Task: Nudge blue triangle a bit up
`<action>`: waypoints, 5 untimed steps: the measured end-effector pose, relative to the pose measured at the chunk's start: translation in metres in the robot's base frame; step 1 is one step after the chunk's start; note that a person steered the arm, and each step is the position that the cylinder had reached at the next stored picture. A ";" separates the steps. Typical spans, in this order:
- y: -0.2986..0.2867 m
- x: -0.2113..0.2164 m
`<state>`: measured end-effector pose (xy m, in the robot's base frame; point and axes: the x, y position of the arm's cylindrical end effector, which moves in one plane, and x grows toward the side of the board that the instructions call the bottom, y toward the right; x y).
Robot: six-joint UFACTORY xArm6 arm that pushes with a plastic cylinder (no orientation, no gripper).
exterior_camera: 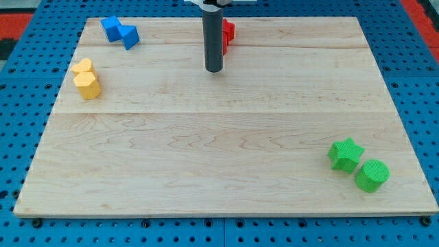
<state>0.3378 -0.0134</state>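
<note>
The blue triangle [129, 35] lies near the board's top left, touching a second blue block [111, 28] on its left. My tip [214, 69] stands on the board near the top middle, well to the right of the blue triangle and slightly lower. A red block [228, 33] sits just behind the rod, partly hidden by it.
Two yellow blocks [86, 78] sit together at the left edge. A green star [345, 154] and a green cylinder [372, 175] sit at the bottom right. The wooden board [226, 137] rests on a blue pegboard surface [20, 103].
</note>
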 end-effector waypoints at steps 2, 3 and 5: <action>0.000 0.007; 0.000 0.007; 0.000 0.007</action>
<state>0.3445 -0.0138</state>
